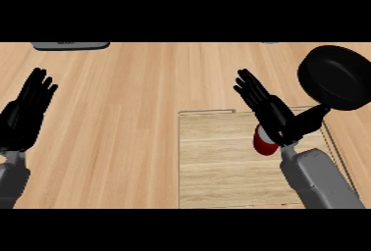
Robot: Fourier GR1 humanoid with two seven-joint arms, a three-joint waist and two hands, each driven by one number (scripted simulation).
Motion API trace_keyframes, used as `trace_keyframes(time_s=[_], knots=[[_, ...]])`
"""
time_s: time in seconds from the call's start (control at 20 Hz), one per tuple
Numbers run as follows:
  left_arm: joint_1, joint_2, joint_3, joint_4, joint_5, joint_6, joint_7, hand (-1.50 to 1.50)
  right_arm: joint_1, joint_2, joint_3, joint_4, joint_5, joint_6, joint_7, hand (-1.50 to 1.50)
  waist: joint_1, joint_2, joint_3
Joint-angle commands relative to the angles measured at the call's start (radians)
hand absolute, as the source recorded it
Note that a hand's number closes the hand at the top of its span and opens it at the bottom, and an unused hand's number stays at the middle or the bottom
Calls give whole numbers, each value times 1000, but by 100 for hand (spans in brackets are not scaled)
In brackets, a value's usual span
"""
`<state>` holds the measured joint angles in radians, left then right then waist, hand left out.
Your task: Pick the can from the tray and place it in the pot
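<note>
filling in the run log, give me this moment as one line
can: on tray, beside right wrist | right hand: open, above tray | left hand: open, resting at left | pot: empty, right of tray

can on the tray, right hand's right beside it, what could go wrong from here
1. The right hand is open, beside the red can rather than around it; closing from there might tip the can over on the wooden tray.
2. The hand and wrist hide much of the can, so its exact position is uncertain.
3. The black pot sits at the view's right edge; a carried can might clip it.
</note>
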<state>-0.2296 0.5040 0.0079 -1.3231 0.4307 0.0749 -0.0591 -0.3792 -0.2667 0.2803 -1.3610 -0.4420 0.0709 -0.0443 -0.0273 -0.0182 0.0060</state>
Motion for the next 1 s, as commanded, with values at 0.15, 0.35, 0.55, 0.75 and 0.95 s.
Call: trace_keyframes(time_s=[0.15,0.35,0.55,0.75,0.95], knots=[[-80,-37,-27,-54,-26,26,-23,0,-250,-68,49,-9,-172,440,76,150,109,33,-2],[-92,-79,-55,-73,-21,27,-26,0,-419,-274,42,-47,55,570,-22,150,117,34,-4],[-127,-109,-70,-95,-47,79,-20,0,-433,-334,19,25,34,844,-230,-150,118,55,3],[-141,-131,-92,-96,-72,109,-12,0,-482,-404,-61,70,42,1002,-394,-150,117,61,4],[-138,-134,-89,-81,-65,95,-19,0,-518,-454,-33,9,157,1022,-433,-150,123,64,3]])
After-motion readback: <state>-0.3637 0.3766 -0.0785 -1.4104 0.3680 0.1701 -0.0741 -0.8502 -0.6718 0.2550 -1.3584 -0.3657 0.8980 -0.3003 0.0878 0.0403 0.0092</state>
